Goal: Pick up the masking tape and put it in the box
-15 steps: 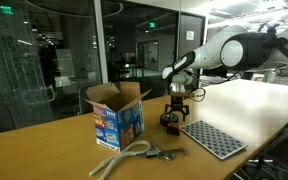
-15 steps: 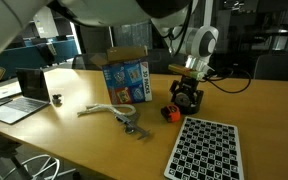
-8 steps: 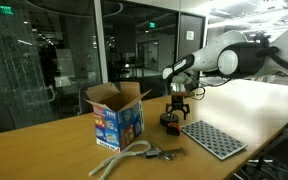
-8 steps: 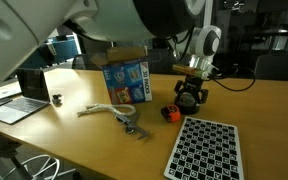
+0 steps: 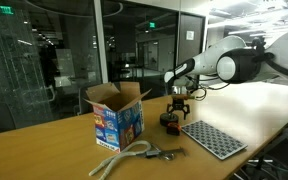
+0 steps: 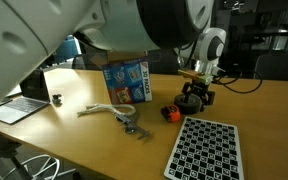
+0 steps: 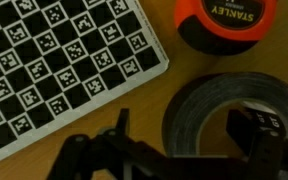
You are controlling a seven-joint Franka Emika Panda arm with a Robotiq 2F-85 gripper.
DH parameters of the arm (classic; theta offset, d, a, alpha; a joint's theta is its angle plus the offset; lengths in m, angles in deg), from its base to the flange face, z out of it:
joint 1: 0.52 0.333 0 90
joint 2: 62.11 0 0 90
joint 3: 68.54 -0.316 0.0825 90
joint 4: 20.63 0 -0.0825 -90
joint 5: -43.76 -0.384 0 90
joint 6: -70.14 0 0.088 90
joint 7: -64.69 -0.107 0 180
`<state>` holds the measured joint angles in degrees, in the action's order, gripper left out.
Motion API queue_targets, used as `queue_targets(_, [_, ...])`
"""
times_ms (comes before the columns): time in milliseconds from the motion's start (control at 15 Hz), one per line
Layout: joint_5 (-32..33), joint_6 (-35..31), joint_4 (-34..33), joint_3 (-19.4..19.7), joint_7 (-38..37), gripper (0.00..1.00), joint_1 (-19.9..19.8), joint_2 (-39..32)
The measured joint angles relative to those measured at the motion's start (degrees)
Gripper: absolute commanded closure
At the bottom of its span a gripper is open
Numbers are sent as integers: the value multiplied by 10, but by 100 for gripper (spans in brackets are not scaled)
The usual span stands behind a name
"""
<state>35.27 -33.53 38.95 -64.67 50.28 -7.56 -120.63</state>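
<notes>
The masking tape is a dark ring lying flat on the wooden table, seen close up in the wrist view. My gripper is open and low over it. One finger is outside the ring's wall and the other is over its hole. In both exterior views the gripper hangs down at the tape, which shows only as a dark patch under the fingers. The box stands apart with its flaps up, brown with blue printed sides.
A red-orange tape measure lies right beside the tape. A checkered mat lies flat close by. A pale cord with a dark tool lies near the box. A laptop sits at the table's end.
The gripper has shifted slightly sideways over the tape and stays low and open. The tape, the tape measure and the box have not moved.
</notes>
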Motion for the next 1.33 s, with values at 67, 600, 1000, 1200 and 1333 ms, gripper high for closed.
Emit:
queue_targets(67, [0, -7, 0, 1, -5, 0, 0, -2])
queue_targets(600, [2, -38, -5, 7, -21, 72, 1, -18])
queue_targets(1000, [13, -37, -10, 13, -33, 84, 6, -3])
queue_targets(1200, [21, -32, -6, 20, -37, 84, 11, 30])
queue_targets(1333, [28, -28, -1, 25, -39, 84, 17, 64])
